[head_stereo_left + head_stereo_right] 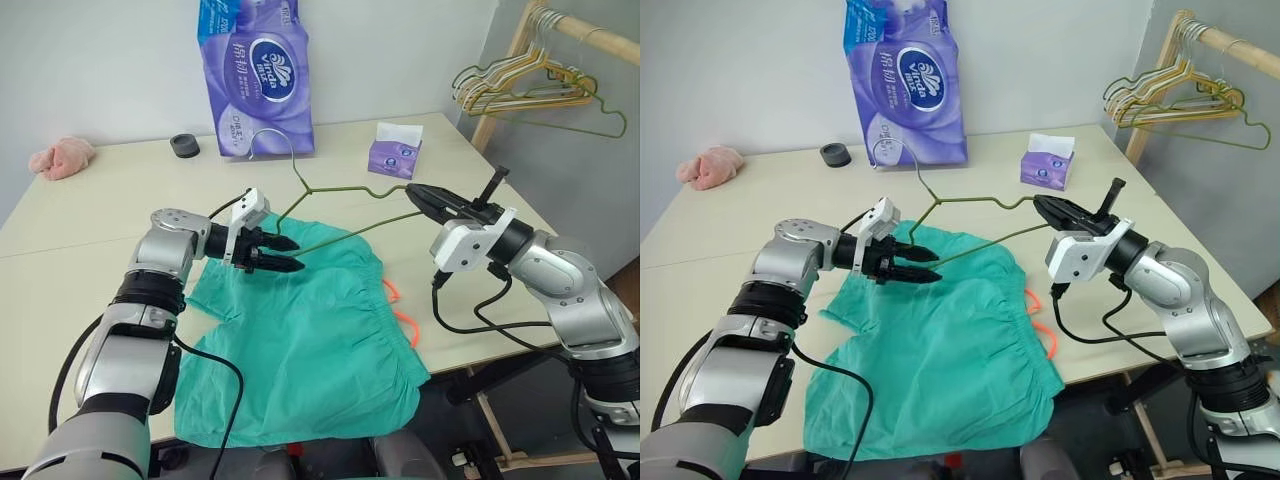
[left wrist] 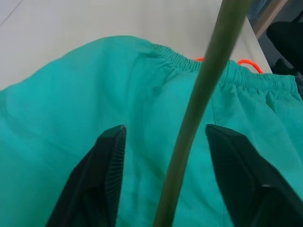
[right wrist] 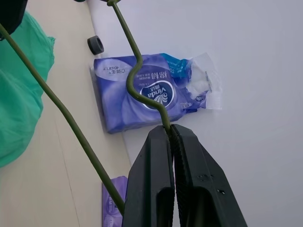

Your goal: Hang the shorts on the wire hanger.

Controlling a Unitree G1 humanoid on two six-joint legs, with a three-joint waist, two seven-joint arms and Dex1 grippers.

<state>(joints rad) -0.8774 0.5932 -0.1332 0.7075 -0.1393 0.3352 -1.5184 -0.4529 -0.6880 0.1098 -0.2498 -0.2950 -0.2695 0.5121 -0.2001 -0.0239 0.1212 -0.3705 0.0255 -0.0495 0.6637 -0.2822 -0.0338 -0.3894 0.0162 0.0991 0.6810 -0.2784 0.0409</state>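
**Closing on the hanger's bottom wire**

The left gripper (image 1: pixel 282 253) hovers over the shorts (image 1: pixel 300 340), which lie flat near the desk's (image 1: pixel 90 220) front edge, waistband toward the right edge. Its fingers (image 2: pixel 106 165) stand partly apart, with the hanger's (image 1: pixel 340 190) lower wire between them, untouched. The right gripper (image 3: pixel 171 135) is clamped on the hanger's shoulder. Best close squarely on the wire without pinching cloth, keeping the hanger level.

Wire hanger (image 1: pixel 340 200) above shorts (image 1: pixel 300 340), on table (image 1: pixel 90 230).
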